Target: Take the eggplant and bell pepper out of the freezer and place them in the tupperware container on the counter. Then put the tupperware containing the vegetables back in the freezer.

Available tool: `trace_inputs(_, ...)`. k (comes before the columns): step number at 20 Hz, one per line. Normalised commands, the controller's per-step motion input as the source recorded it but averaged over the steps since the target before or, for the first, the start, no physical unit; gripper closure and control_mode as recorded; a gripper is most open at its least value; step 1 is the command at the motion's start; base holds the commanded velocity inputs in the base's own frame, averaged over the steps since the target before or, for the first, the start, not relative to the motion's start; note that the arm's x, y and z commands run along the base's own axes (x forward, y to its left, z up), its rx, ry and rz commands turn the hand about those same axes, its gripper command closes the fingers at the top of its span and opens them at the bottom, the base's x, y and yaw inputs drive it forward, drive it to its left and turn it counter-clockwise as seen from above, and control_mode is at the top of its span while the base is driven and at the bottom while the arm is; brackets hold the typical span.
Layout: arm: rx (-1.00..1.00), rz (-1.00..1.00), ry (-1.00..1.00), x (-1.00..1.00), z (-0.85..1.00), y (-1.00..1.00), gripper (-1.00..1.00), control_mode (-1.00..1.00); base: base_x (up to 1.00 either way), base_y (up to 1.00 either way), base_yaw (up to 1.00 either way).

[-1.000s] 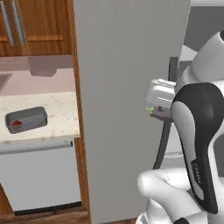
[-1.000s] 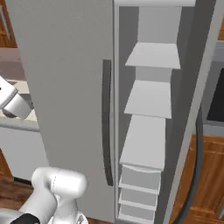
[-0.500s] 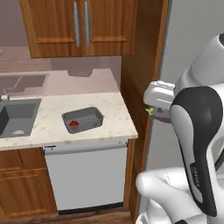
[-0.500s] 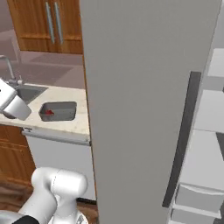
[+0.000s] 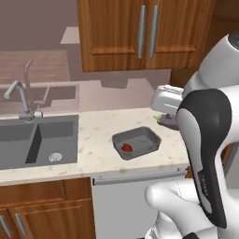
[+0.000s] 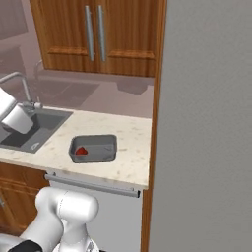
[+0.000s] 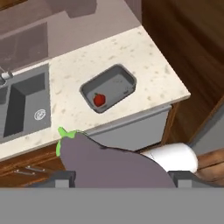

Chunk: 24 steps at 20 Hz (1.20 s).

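In the hand view, the gripper (image 7: 116, 179) sits at the bottom centre of the frame, its jaws spread wide around the eggplant (image 7: 109, 164). The eggplant is a dull purple body with a bright green stem end pointing to the left of the frame; it lies across the gap between the two finger tips (image 7: 64, 178).

In the left base view, the arm (image 5: 205, 154) rises along the right edge of the frame, and its white wrist extends left at mid height above the right end of the counter (image 5: 98, 154).

Beyond the eggplant, in the centre of the hand view, the tupperware container (image 7: 124, 76) rests on the counter, well apart from the gripper. The bell pepper (image 7: 99, 99) lies inside the container, at its lower left corner in that frame.

The dark grey sink (image 5: 32, 142) occupies the left of the counter, with a tap (image 5: 18, 95) behind it. A pale grey panel (image 5: 121, 205) stands below the counter edge. Brown woodwork fills the upper right.

In the right base view, the flat grey freezer (image 6: 206, 128) door covers the right half of the frame.
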Motion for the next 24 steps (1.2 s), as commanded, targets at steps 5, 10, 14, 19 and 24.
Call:
trace_inputs(5,0.00,0.00,0.08,0.55,-0.46,0.04,1.00,-1.00,0.11,0.04,0.00)
trace_inputs(10,0.00,0.00,0.08,0.74,-0.70,-0.02,1.00,-1.00,0.00,0.00,0.00)
trace_inputs(14,0.00,0.00,0.06,0.86,-0.76,0.00,1.00,-1.00,0.00,0.00,0.00)
trace_inputs(19,-0.01,0.00,0.05,0.79,-0.73,0.00,1.00,-1.00,0.00,0.00,0.00)
trace_inputs(24,0.00,0.00,0.07,0.73,-0.63,0.00,1.00,-1.00,0.00,0.00,0.00)
